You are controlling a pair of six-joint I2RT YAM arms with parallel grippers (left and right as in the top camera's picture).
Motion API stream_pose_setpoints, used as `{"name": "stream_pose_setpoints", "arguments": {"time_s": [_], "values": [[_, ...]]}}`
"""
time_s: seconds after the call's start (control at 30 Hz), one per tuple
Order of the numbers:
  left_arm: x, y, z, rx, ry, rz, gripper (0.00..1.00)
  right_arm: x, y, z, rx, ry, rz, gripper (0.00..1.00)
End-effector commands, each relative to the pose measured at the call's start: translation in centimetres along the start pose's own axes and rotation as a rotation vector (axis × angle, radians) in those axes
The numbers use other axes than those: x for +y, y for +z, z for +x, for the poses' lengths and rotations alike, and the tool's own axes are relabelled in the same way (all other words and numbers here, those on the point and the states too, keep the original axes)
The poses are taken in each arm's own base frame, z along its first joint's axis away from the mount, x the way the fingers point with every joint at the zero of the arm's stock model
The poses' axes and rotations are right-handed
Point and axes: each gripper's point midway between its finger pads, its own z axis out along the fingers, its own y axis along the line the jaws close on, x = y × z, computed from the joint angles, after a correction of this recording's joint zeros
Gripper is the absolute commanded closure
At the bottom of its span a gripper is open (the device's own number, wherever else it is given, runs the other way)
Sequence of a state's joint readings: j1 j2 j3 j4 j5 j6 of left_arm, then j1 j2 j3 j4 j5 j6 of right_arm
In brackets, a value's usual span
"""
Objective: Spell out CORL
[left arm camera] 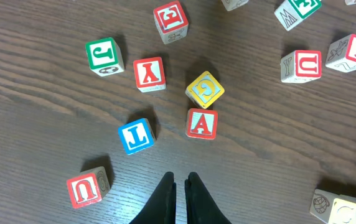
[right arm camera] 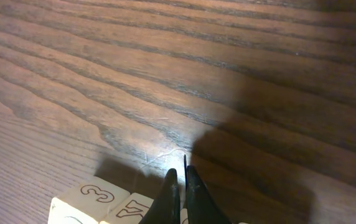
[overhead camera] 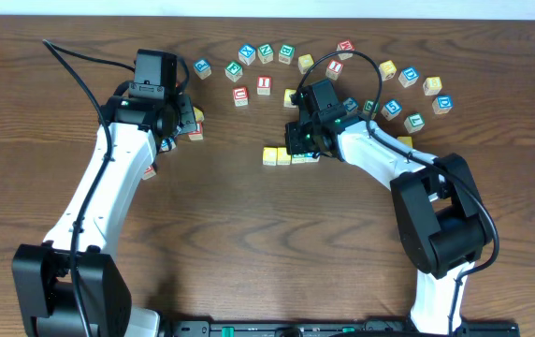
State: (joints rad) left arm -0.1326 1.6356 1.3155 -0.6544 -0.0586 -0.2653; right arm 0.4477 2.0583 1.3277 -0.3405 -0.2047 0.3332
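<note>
A short row of yellow, green and blue blocks point(overhead camera: 277, 155) lies mid-table, and I cannot read their top letters. My right gripper point(overhead camera: 302, 142) hovers at the row's right end, shut and empty. In the right wrist view its fingertips point(right arm camera: 179, 175) sit just above pale block sides, one marked "3" point(right arm camera: 95, 192). My left gripper point(left arm camera: 181, 182) is shut and empty above bare wood. Ahead of it lie a blue L block point(left arm camera: 135, 135), a red A block point(left arm camera: 201, 123) and a yellow G block point(left arm camera: 205, 89). The left gripper point(overhead camera: 176, 120) is at the left in the overhead view.
Around the left gripper lie a red U block point(left arm camera: 88, 188), a red Y block point(left arm camera: 149, 73), a green J block point(left arm camera: 104, 56) and a red E block point(left arm camera: 170, 18). An arc of loose letter blocks point(overhead camera: 266, 51) runs along the back to the right side point(overhead camera: 433, 86).
</note>
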Motion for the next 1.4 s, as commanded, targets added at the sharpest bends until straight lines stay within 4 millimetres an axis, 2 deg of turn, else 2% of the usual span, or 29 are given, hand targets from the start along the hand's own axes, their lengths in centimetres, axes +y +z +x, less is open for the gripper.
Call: {"name": "stream_pose_setpoints", "arguments": {"time_s": [0.0,0.37,0.67,1.03,1.37], "values": [[0.2,0.4,0.3,0.015,-0.010,-0.009,0.92,0.2,-0.1,-0.4,-0.008,0.009,0.010,0.99],[0.2,0.4,0.3,0.016,-0.010,-0.009,0.92,0.3,-0.1,-0.9,-0.027,0.024,0.003,0.99],[0.2,0.4,0.3,0.015,-0.010,-0.009,0.92,-0.4,-1.3,-3.3,-0.078,0.044,0.000,0.99],[0.2,0.4,0.3,0.015,-0.010,-0.009,0.92,-3.9,-1.8,-1.2,0.015,0.113,0.091,0.99],[0.2,0.4,0.3,0.015,-0.028,-0.009,0.92,-3.7,-1.7,-0.2,0.053,0.111,0.098,0.99]]}}
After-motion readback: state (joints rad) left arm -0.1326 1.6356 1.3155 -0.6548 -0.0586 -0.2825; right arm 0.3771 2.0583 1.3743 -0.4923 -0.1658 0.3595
